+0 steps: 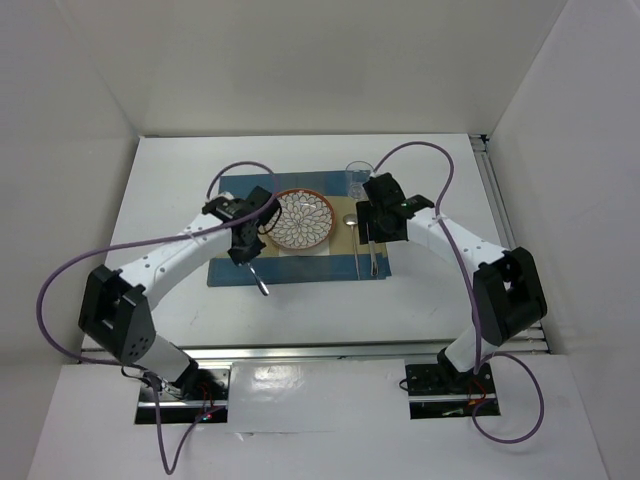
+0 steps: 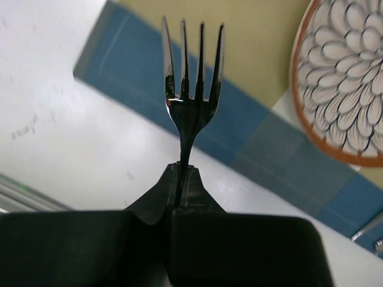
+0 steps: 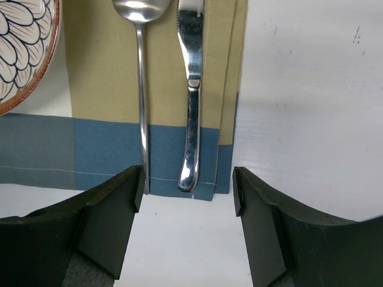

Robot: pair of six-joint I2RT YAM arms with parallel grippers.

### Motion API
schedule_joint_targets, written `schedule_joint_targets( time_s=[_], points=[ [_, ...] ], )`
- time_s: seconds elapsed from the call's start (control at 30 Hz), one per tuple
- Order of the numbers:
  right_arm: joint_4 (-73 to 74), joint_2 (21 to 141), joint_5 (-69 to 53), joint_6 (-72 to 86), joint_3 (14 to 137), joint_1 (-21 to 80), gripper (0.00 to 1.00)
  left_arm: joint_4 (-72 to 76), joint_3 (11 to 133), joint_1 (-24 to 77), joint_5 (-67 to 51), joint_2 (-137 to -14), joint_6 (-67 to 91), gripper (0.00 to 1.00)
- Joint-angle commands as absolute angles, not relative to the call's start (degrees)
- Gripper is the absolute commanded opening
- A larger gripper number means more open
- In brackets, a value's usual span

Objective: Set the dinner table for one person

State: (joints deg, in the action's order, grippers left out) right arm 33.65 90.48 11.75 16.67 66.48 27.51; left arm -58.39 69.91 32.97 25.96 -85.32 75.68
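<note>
The dinner table (image 1: 170,190) is spreading white beneath both arms. At its middle a blue-and-tan placemat (image 1: 228,272) is carrying a flower-patterned plate (image 1: 300,220). A spoon (image 3: 141,89) and a knife (image 3: 191,119) are lying side by side to the plate's right. The left gripper (image 2: 182,173) is pinching a fork (image 2: 191,89) by its handle over the mat's blue border. The right gripper (image 3: 187,182) is hovering, fingers spread wide, above both handle ends.

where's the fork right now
In the left wrist view the fork is clamped by its handle in the left gripper, tines over the blue border of the placemat, with the plate to its right.
</note>
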Motion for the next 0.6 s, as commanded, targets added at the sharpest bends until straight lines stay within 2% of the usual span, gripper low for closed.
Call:
schedule_joint_targets(
  time_s=[0.0, 0.3, 0.57],
  points=[
    [35.95, 88.42, 13.89, 18.72, 69.78, 28.04, 0.72, -58.72, 75.66, 30.24, 32.17, -90.16, 59.88, 0.0],
    [40.87, 83.33, 17.84, 21.79, 71.54, 26.98, 0.72, -56.25, 90.42, 23.99, 30.85, -108.69, 38.52, 0.0],
    [43.95, 79.37, 18.89, 23.38, 69.79, 24.43, 0.72, -57.92, 101.86, 22.06, 28.92, -119.87, 35.07, 0.0]
  ],
)
